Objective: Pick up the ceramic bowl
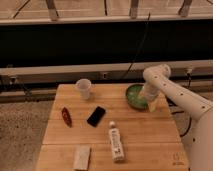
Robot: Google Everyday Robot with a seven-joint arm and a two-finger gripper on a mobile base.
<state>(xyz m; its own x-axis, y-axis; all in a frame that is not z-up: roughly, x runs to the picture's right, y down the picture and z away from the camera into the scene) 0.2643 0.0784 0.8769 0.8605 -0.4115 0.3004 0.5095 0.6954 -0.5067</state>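
Note:
The green ceramic bowl (134, 95) sits on the wooden table (145, 130) near its back right edge. Its right part is covered by my arm. My gripper (148, 100) is at the bowl's right rim, pointing down at the end of the white arm (172, 95) that reaches in from the right.
A white cup (83, 88) stands at the back left of the table. A red object (66, 116), a black phone (96, 116), a white bottle (116, 142) and a tan block (82, 157) lie on the table. A dark wall with rails runs behind.

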